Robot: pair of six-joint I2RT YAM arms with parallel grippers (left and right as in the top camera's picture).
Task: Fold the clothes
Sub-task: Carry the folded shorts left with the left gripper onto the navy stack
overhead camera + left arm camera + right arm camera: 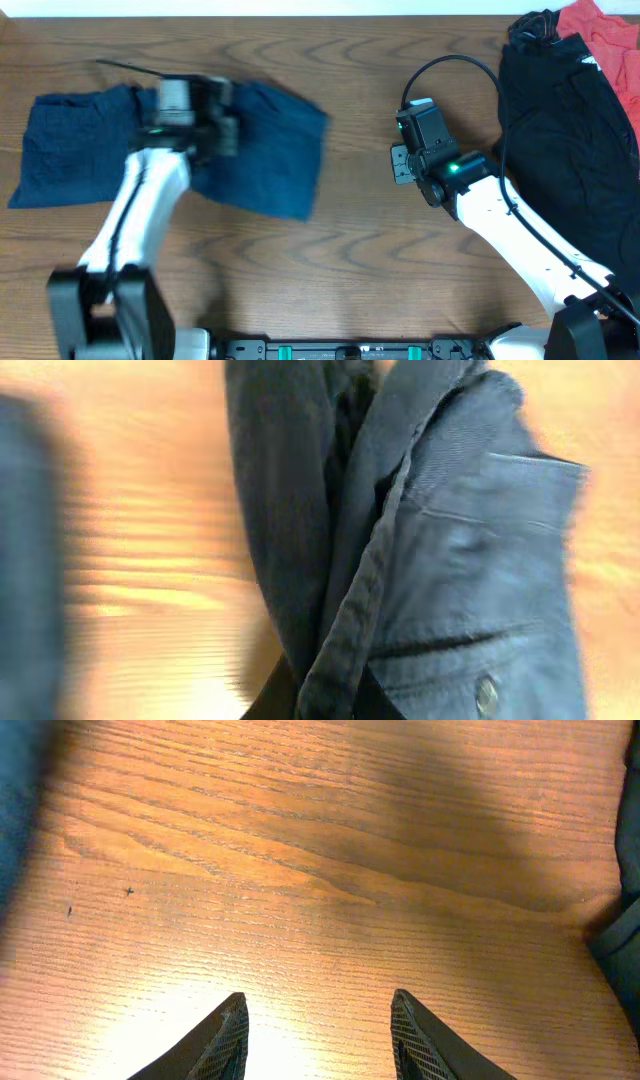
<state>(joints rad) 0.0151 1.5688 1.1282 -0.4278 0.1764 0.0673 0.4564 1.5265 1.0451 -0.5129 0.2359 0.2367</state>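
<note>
A dark blue denim-like garment [275, 150] of the clothes lies spread on the left of the wooden table. My left gripper [185, 105] holds up a second blue garment just right of it and looks blurred. In the left wrist view that gripper [325, 702] is shut on a bunched fold of the blue cloth [450, 560], which hangs up from the jaws. A seam and a metal button [487, 695] show. My right gripper [408, 135] stands open over bare wood at centre right; its fingers [228, 1035] hold nothing between them, right gripper [318, 1030].
A pile of black clothing [570, 150] covers the right side of the table, with a red cloth [600, 30] behind it at the far right corner. The black pile's edge [625, 940] lies just right of the right gripper. A black cable loops above the right wrist.
</note>
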